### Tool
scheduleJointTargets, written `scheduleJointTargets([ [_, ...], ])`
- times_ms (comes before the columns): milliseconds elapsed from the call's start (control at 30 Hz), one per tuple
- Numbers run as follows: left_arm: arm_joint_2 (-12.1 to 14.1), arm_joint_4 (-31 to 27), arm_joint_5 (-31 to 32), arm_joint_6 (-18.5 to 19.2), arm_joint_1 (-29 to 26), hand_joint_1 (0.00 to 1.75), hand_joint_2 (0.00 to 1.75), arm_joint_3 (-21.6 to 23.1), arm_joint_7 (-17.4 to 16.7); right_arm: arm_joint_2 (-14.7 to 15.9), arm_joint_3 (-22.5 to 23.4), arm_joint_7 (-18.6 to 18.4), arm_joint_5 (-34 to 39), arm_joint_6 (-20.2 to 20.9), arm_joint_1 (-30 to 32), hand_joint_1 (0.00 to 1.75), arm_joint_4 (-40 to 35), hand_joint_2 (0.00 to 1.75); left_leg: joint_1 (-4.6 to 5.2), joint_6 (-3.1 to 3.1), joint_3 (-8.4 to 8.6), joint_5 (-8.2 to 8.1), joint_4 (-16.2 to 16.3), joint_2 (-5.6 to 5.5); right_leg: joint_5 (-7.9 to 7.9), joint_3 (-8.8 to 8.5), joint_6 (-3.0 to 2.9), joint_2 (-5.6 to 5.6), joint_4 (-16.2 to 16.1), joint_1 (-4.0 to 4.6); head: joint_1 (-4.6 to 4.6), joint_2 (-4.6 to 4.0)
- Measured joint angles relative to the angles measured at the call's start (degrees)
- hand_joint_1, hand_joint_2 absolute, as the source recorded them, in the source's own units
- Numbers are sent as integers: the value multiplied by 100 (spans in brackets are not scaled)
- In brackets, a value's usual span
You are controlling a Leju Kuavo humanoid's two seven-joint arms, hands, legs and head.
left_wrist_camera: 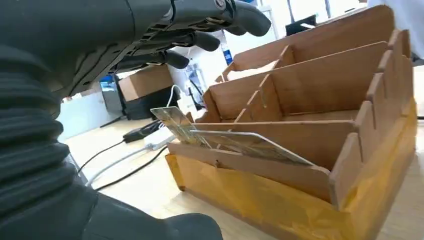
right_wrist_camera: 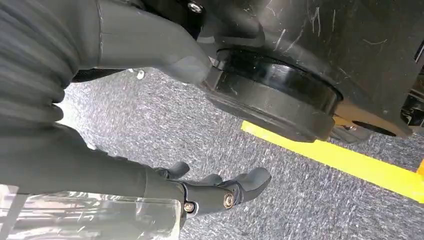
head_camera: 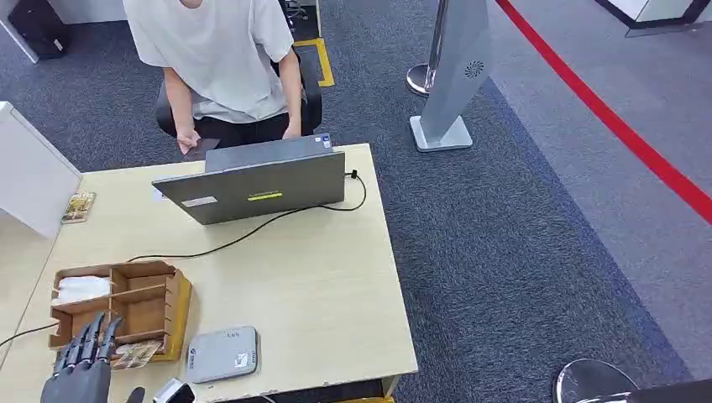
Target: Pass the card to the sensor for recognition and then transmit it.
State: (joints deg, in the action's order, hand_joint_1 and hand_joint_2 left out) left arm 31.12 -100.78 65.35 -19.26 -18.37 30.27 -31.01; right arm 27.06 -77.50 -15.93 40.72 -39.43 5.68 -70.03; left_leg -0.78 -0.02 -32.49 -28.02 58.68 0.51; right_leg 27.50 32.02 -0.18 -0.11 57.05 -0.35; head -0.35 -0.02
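A patterned card (head_camera: 134,354) lies tilted in the nearest compartment of a wooden divider box (head_camera: 159,298) at the table's front left. In the left wrist view the card (left_wrist_camera: 240,142) leans across that compartment, with a second card edge beside it. My left hand (head_camera: 84,365) hovers just in front of and above the box with its fingers (left_wrist_camera: 200,22) stretched out and apart, holding nothing and not touching the card. A flat grey sensor (head_camera: 222,353) sits on the table right of the box. My right hand (right_wrist_camera: 200,192) hangs beside my body over the carpet, with nothing in it and its fingers loosely extended.
A person sits behind the table at a grey laptop (head_camera: 260,180), whose black cable (head_camera: 252,233) trails across the tabletop. White material (head_camera: 81,288) fills a far compartment of the box. Another card (head_camera: 78,206) lies at the table's far left, by a white partition (head_camera: 29,176).
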Motion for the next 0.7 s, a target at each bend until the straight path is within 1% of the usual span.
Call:
scheduleJointTargets([
  [100, -50, 63, 31, -4, -1, 0, 175, -48, 13, 20, -2, 11, 11, 0, 0, 0, -13, 175, 0, 0, 0, 0, 0, 0, 0, 0, 0, 0, 0, 0, 2, 0],
  [133, -61, 76, 31, -6, -2, 175, 175, -61, 15, 22, -2, 15, 11, 0, 0, 0, -13, 175, 0, 0, 0, 0, 0, 0, 0, 0, 0, 0, 0, 0, 0, 0],
  [200, -87, 107, 33, -7, -1, 175, 175, -92, 26, 24, -2, 17, 11, 0, 0, 0, -15, 175, 0, 0, 0, 0, 0, 0, 0, 0, 0, 0, 0, 0, 2, 0],
  [400, -148, 168, -216, 9, -5, 175, 175, -157, 302, 39, -50, 61, 103, 0, -16, 0, -33, 175, 0, 0, 0, 0, 0, 0, 0, 0, 0, 0, 0, 0, 2, 0],
  [700, -190, 210, -262, -24, -10, 175, 175, -267, 417, 70, -101, 114, 127, 0, -33, 0, -59, 175, 0, 0, 0, 0, 0, 0, 0, -2, 0, 0, 0, 0, 0, 0],
])
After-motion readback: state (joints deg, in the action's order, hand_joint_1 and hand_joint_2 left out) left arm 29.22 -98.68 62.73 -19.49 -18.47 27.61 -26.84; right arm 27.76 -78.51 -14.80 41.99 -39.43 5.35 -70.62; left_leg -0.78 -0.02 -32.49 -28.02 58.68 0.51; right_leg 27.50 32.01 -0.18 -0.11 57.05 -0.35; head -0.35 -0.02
